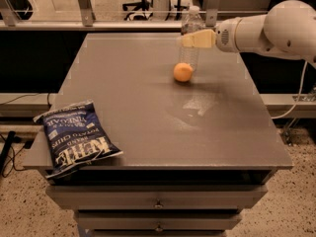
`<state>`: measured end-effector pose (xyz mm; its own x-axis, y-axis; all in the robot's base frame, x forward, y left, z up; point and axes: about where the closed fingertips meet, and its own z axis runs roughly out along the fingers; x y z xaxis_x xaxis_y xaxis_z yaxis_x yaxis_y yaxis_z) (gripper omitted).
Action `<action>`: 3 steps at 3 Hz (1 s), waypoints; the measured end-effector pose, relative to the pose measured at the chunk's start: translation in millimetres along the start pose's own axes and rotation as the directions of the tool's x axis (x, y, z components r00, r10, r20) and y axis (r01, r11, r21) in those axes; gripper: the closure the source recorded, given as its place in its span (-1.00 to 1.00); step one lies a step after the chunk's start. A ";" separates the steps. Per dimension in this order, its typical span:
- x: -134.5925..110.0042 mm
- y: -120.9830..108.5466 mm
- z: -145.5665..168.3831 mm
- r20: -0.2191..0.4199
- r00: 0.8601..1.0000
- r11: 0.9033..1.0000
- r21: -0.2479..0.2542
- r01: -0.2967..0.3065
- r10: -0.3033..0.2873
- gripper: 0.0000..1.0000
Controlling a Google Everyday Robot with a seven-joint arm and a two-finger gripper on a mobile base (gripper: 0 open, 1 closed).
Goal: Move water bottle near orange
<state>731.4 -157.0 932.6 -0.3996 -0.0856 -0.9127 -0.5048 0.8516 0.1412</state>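
1. Two things sit close together on the far part of the flat grey table: the water bottle and the orange.
2. The water bottle is clear plastic. It stands upright just behind the orange.
3. The orange is small, round and smooth.
4. The gripper is at the bottle's middle, with its pale jaws open around the water bottle.
5. A smooth white arm reaches in from the right.
6. A crinkly blue chip bag lies flat at the near left corner, well apart.
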 end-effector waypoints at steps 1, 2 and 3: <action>15.6 -22.1 -21.7 0.011 1.000 1.000 -0.018 0.025 -0.025 -1.00; 30.3 -52.6 -67.6 0.036 0.991 0.990 -0.052 0.131 -0.129 -1.00; 29.9 -47.6 -60.3 0.034 0.990 0.989 -0.055 0.138 -0.137 -1.00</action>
